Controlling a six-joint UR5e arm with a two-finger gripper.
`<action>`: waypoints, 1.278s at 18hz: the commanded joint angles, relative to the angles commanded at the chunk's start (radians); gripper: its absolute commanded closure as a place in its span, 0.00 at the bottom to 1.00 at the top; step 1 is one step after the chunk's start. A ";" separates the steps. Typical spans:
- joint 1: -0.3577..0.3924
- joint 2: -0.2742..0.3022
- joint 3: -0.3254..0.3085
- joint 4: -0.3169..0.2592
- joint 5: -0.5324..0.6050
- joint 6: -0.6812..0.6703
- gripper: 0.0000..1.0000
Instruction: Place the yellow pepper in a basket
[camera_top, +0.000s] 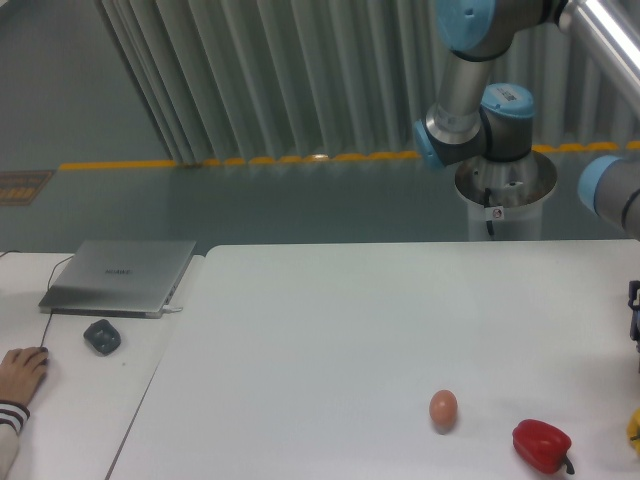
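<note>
White worktop (330, 330) carries one egg (443, 408), one red pepper (541, 445) and one yellow pepper (634, 428) cut by the right edge, beneath the end effector (635, 312), whose opening I cannot tell.

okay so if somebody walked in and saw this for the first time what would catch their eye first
Probably the big silver-and-blue robot arm towering at the upper right behind the white table. Next, the glossy red bell pepper near the table's front right corner, with a small tan-orange egg just left of it. A sliver of yellow pepper peeks in at the right edge.
</note>
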 joint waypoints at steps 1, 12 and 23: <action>0.000 0.000 0.002 0.000 -0.003 -0.018 0.00; -0.008 -0.040 0.006 0.011 0.000 -0.149 0.00; -0.011 -0.048 -0.021 0.005 0.008 -0.198 0.54</action>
